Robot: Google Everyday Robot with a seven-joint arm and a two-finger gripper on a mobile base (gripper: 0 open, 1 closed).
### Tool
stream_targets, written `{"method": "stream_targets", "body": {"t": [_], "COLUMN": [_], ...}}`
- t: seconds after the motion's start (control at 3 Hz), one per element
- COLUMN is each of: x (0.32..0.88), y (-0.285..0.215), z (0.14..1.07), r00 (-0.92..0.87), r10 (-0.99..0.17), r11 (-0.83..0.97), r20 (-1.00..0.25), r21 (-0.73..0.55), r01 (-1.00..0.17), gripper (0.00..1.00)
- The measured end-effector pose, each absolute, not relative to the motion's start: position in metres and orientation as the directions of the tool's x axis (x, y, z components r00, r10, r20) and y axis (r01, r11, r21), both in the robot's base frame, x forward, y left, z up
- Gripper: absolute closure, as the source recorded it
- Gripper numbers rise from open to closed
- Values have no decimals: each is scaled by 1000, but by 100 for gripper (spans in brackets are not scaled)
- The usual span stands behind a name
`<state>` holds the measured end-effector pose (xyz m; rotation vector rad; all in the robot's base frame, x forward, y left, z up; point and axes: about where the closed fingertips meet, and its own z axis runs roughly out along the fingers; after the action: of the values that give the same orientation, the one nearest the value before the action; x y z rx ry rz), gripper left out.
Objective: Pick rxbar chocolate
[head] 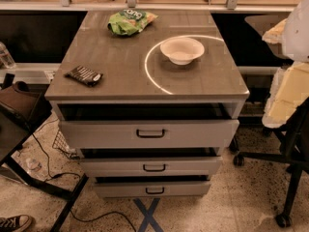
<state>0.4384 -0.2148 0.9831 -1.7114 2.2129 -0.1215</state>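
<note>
The rxbar chocolate, a flat dark bar with thin white lettering, lies at the front left corner of the tabletop, close to the left edge and well apart from the white bowl at right centre and the green snack bag at the back. That position is probably the main hazard. A bar this thin gives little to grip, so a closing grasp that lands slightly off could slide it along the smooth surface and over the nearby edge to the floor, and a descent that goes too low could scrape the wood. The three drawers below stand slightly pulled out and could catch a falling bar. The gripper cannot be clearly identified in the view, so whether it is spread or closed cannot be told. The pale blurred mass at the right edge belongs to the arm.
</note>
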Motion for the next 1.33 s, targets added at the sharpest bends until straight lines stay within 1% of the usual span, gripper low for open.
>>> {"method": "stream_targets", "body": {"t": [0.33,0.67,1.0,1.33], "x": [438,448,471,490], "y": [-215,-204,-187,-161], "z": [983,993,991,979], "r00": [-217,-231,-309,-359], "r10": [-953,-935,-834,-681], "r11": [271,308,457,572], "r20": [-213,-270,-457,-639], "r21": [-271,-293,-258,-157], "r01": [-924,-905,-851,-805], "gripper": [0,0,0,0]}}
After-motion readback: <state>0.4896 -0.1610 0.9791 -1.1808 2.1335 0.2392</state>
